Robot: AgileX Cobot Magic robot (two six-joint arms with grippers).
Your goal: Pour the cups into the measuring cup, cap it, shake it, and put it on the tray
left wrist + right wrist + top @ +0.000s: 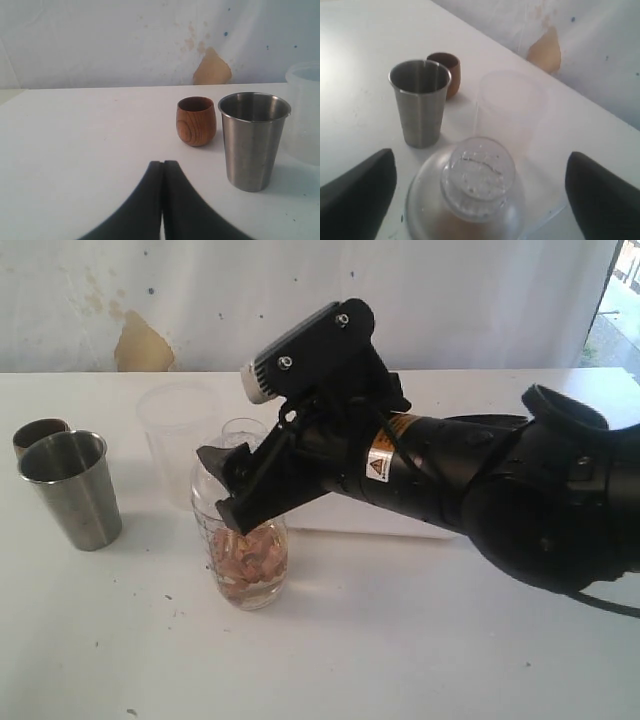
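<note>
The measuring cup stands upright on the bench, nearest of the things. Its long axis is vertical and its mouth points up under a clear domed cap. Pinkish-tan pieces fill its lower part. The right tool reaches in from the right and straddles the cup's top, jaws wide apart and gripping nothing. To the left and slightly farther, a steel tumbler stands rim up, showing only bare steel inside. A frosted plastic cup stands upright just behind the measuring cup. A small wooden cup sits beyond the tumbler, its inside too dark to read. The left tool has its fingers pressed together on nothing, short of the tumbler.
</note>
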